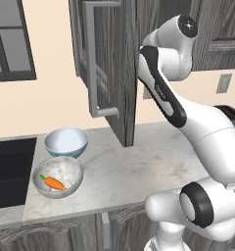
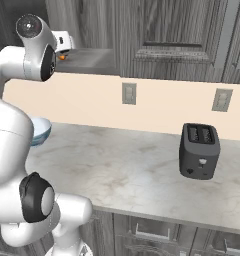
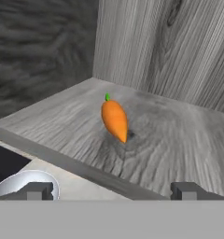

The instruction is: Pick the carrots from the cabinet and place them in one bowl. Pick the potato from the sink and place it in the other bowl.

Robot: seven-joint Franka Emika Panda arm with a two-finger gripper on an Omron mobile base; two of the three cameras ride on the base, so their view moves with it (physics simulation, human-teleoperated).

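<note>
Nearest to us in the hand view, our two dark fingertips [image 3: 33,190] rise at six o'clock, spread wide with nothing between them; the gripper [image 3: 111,191] has not yet closed on anything. Ahead, toward twelve o'clock, a carrot [image 3: 115,120] lies on the wood-grain shelf [image 3: 179,140] of the cabinet [image 1: 117,63], green top pointing away, well apart from our fingers. The cabinet door [image 1: 102,59] stands open, its bar handle [image 1: 92,63] facing the room.

We judge the task partly done. One carrot [image 1: 54,183] already rests in the mottled bowl [image 1: 75,172] on the counter [image 1: 139,166], at about seven o'clock in the left base view. The pale blue-white bowl [image 1: 65,142] just behind it holds nothing we can see. The second carrot remains on the shelf and must still be gripped, carried and dropped beside the first. After that, the potato is left: the black sink [image 1: 9,166] sits at nine o'clock, but we cannot see the potato in the part of the basin showing.

As for writing, a small line of lettering runs along the dark strip of our arm [image 1: 161,93]; it is too small for us to read. The toaster [image 2: 199,150], at three o'clock in the right base view, carries no legible mark.
</note>
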